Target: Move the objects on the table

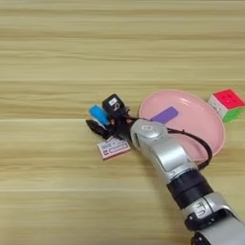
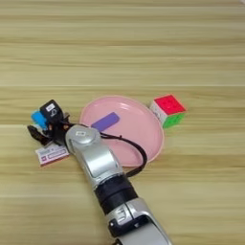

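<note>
A bright blue bar lies on the wooden table, left of a round pink plate. My right gripper reaches in from the lower right and stands open around the blue bar. One black finger is behind the bar and the other is in front of it. A purple bar lies flat on the plate, to the right of the gripper and clear of it.
A white-and-red printed box lies flat just in front of the gripper, partly under the wrist. A multicoloured puzzle cube stands to the right of the plate. My silver forearm crosses the plate's near left rim.
</note>
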